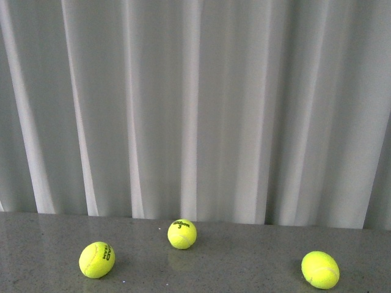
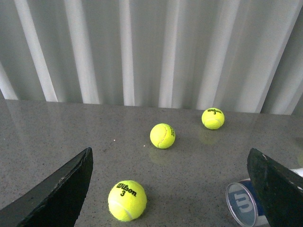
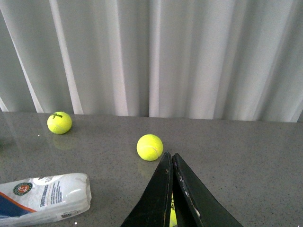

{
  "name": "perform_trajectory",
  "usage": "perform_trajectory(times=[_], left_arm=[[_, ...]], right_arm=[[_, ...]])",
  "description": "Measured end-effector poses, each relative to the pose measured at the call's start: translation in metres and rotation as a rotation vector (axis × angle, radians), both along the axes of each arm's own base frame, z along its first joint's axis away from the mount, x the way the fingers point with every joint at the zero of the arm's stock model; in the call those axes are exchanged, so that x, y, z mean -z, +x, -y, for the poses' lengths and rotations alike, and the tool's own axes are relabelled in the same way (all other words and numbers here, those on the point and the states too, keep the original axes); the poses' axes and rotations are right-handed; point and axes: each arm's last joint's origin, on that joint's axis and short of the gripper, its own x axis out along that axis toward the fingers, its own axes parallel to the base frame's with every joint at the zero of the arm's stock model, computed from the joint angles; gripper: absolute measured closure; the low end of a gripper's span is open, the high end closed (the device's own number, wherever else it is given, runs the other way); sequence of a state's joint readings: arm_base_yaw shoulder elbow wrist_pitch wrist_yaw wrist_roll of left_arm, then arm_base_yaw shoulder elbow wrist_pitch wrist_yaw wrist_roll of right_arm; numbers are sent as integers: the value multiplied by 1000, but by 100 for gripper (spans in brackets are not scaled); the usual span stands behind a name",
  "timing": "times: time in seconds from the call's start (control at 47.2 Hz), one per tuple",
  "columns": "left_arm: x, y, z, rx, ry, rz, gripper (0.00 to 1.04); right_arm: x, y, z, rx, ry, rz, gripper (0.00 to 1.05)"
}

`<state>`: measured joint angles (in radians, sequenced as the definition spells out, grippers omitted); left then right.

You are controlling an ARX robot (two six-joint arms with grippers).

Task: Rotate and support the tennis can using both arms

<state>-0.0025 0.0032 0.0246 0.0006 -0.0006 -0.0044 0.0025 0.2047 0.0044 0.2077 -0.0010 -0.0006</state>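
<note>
1 white pleated curtain (image 1: 195, 110) fills the whole background. 1 grey speckled counter (image 1: 244, 256) sits below it, glossy, with faint reflections under the balls.

1 tennis can (image 3: 45, 198) lies on its side on the counter and shows only in the 2 wrist views. Right wrist view: white label, round emblem, blue-orange patch, barcode. Left wrist view: its round blue "W" end (image 2: 241, 202) faces the camera, just beside 1 finger of the left claw.

2 claws. Left claw (image 2: 169, 153) is spread wide, holding nothing, above the counter. Right claw (image 3: 171, 156) has its fingers pressed together. A yellow sliver shows low in the gap between them; it is a tennis ball behind them.

5 yellow tennis balls, well apart, all loose on the counter: 1 left (image 1: 96, 259), 1 middle further back (image 1: 182, 234), 1 right (image 1: 320, 269), 1 near the left claw, 1 partly behind the right claw.
</note>
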Motion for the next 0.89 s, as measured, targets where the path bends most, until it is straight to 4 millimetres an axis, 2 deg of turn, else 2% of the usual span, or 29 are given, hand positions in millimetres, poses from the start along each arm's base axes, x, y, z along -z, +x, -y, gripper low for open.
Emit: perform_trajectory(times=[0.402,0.466,0.551,0.762,0.805,0.889], left_arm=[[0,0,0,0,0,1,7],[0,0,0,0,0,1,7],[0,0,0,0,0,1,7],[0,0,0,0,0,1,7],[0,0,0,0,0,1,7],[0,0,0,0,0,1,7]], right_arm=[[3,-13,0,-1,-2,-6,99],[3,-13,0,-1,-2,-6,89],[3,-13,0,-1,-2,-6,70],[3,-13,0,-1,-2,-6,36],[3,-13,0,-1,-2,-6,25],[3,-13,0,-1,-2,-6,11]])
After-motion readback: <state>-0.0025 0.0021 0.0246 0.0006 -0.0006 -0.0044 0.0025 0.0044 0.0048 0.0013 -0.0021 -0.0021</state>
